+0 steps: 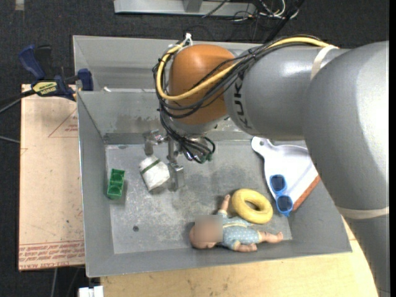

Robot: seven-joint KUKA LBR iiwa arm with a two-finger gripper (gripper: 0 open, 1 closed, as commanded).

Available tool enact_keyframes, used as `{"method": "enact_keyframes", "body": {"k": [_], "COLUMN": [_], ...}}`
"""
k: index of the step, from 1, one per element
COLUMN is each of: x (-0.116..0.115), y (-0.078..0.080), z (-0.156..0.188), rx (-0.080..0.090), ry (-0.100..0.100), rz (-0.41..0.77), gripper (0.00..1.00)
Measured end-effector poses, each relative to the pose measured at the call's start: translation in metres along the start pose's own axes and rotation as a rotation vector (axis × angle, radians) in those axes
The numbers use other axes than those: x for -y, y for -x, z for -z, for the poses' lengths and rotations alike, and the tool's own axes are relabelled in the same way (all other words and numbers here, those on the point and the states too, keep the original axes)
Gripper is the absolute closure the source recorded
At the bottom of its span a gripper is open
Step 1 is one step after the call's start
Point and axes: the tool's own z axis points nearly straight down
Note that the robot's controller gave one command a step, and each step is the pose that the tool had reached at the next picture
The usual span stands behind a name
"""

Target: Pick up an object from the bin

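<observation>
Inside, claw [162,161] over scuffed grey bin floor [185,212]; dark carpet [37,17] outside.

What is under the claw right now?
A small white block lies on the grey bin floor beneath the claw, right of a green brick. The claw covers the block's right edge, so anything there is hidden.

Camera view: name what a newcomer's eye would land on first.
The big grey arm with its orange cover, reaching in from the right, dominates. Its gripper is low over a small white block left of centre. Next come the yellow ring and the doll lying below it, toward the lower right.
</observation>
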Motion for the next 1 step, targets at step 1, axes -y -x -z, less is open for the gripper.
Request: {"method": "enact_keyframes", "body": {"k": [1], "x": [-0.0013], "y": [0.0138], "z": [-0.0272], "rx": [0.003], "ry": [-0.002], "rz": [0.126], "gripper": [0.00]}}
